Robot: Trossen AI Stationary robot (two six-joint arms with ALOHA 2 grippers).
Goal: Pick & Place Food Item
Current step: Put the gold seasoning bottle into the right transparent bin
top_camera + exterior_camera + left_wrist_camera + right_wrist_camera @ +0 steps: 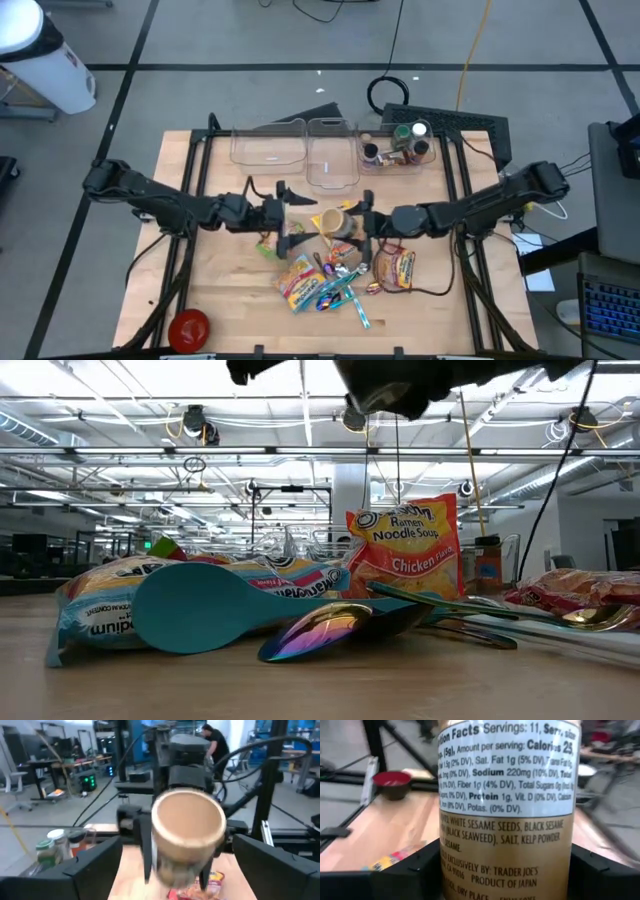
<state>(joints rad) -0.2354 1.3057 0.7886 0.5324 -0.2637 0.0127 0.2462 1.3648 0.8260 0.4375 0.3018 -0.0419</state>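
A jar (pixel 334 222) with a tan round end (pixel 187 822) and a white-and-tan printed label (pixel 507 810) is held roughly upright in the air above the table's middle. My right gripper (pixel 358 224) comes from the table's right and is shut on it. My left gripper (pixel 302 218) faces it from the table's left, open. Its wide-spread fingers (pixel 92 870) stand off to either side of the jar's tan end without touching it. In the low view both grippers show only as dark shapes (pixel 390 388) at the top. My right gripper pinches the jar's labelled body (pixel 445 865) between its two fingers (pixel 146 855), one on each side. The fingers come level from the table's right and reach across the jar. The jar is lifted clear, roughly upright with its tan end tipped toward my left gripper.
Below the jar lie food packets (pixel 300 280), a ramen packet (pixel 405 550), another packet (pixel 398 268), a teal spoon (pixel 200 605) and other utensils. Clear containers (pixel 270 145) and a bin of bottles (pixel 400 145) stand at the far edge. A red bowl (pixel 188 328) sits near left.
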